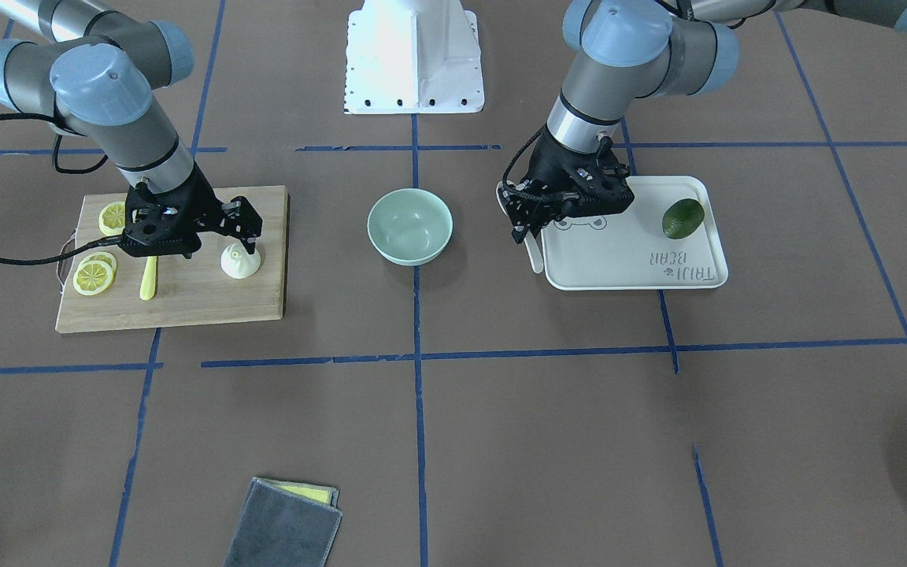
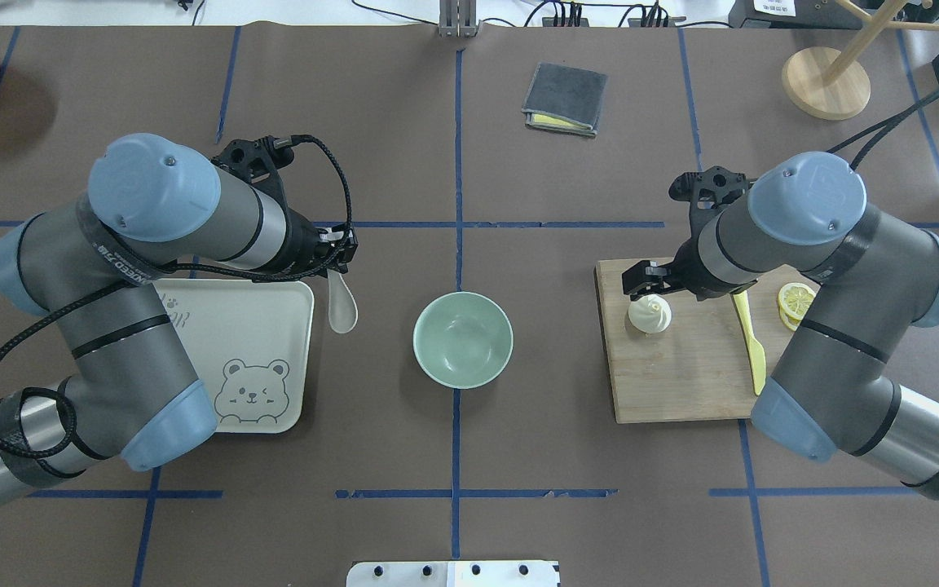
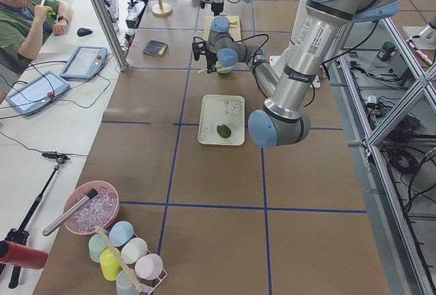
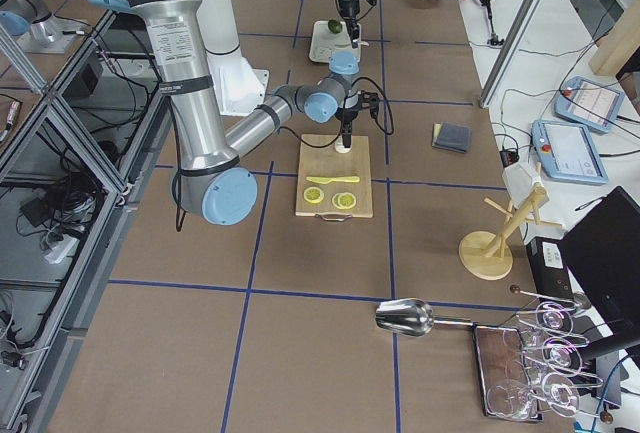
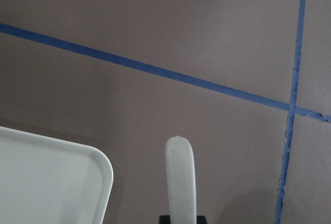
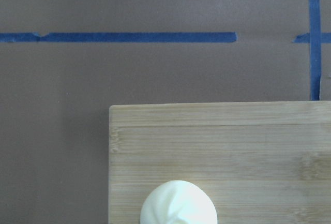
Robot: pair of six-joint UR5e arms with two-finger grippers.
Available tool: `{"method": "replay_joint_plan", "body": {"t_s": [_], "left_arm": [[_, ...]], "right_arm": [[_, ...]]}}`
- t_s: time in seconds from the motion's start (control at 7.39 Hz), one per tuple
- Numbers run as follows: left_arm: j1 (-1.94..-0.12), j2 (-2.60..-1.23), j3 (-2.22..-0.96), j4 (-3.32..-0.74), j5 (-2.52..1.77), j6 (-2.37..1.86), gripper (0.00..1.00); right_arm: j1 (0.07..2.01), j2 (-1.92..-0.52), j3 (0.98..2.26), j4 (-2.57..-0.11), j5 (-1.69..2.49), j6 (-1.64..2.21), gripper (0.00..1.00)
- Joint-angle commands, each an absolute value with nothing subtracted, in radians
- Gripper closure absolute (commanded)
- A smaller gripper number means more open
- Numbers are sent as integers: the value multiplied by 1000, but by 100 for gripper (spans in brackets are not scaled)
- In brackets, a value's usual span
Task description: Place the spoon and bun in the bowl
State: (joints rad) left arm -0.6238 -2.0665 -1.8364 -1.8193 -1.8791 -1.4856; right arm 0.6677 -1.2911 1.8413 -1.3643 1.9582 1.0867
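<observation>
The mint-green bowl stands empty at the table's middle. My left gripper is shut on the handle of the white spoon and holds it, roughly level with the scoop toward me, between the tray and the bowl. The spoon also shows in the left wrist view over bare table. The white bun sits on the wooden board. My right gripper hangs just over the bun and looks open and empty.
A white bear-print tray holds a dark green fruit. The cutting board carries lemon slices and a yellow knife. A folded grey cloth lies across the table.
</observation>
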Motion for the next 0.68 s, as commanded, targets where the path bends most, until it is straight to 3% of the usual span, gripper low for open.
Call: {"method": "replay_joint_plan", "body": {"t_s": [0.0, 0.41, 0.54], "left_arm": [[-624, -2072, -1836, -1821, -1879, -1491, 100], [-624, -2077, -1836, -1821, -1879, -1491, 100], [-624, -2077, -1836, -1821, -1879, -1491, 100]], "right_arm": [[629, -1287, 1804, -1362, 1934, 1092, 0], [626, -1258, 1766, -1364, 1933, 1092, 3], [626, -1256, 1761, -1362, 1933, 1092, 14]]}}
